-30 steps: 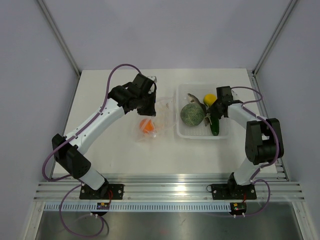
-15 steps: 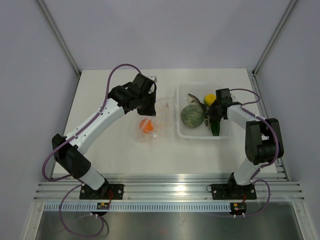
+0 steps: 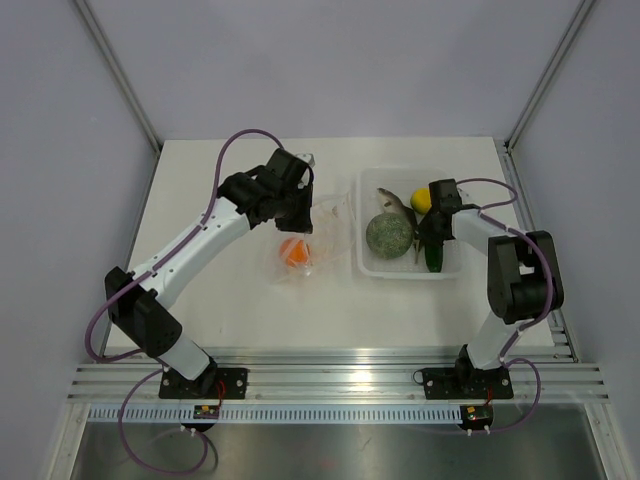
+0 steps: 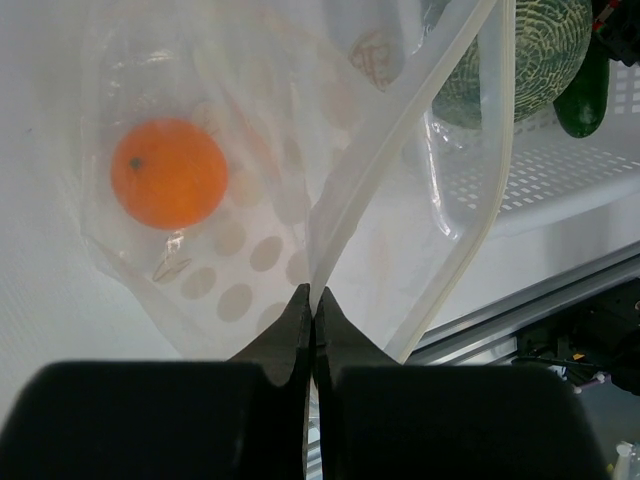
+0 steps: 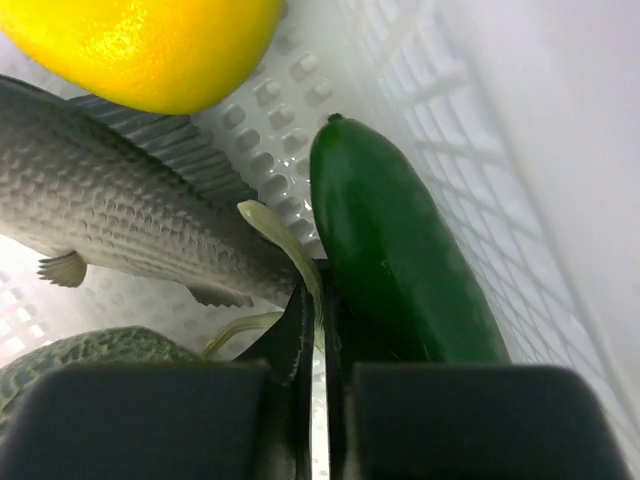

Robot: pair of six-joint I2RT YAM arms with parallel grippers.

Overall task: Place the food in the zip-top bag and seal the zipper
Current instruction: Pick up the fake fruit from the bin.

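Note:
The zip-top bag (image 3: 312, 238) lies left of the tray with the small orange ball (image 3: 294, 250) inside it. My left gripper (image 4: 312, 296) is shut on the bag's upper edge and holds the mouth open. The whitish zipper (image 4: 400, 130) runs away from the fingers, and the orange ball (image 4: 168, 172) shows through the plastic. My right gripper (image 5: 320, 292) is in the tray, shut on the pale tail fin (image 5: 275, 235) of the fish (image 5: 120, 210). The dark green cucumber (image 5: 400, 250), yellow lemon (image 5: 150, 40) and speckled green ball (image 3: 387, 234) lie around it.
The rigid clear tray (image 3: 410, 275) stands right of centre and holds the remaining food, close to the bag's open mouth. The enclosure's walls and metal posts ring the white table. The aluminium rail with the arm bases runs along the near edge.
My right wrist has shifted slightly and the tray with its food has slid a little to the right. The left arm and the bag have not moved.

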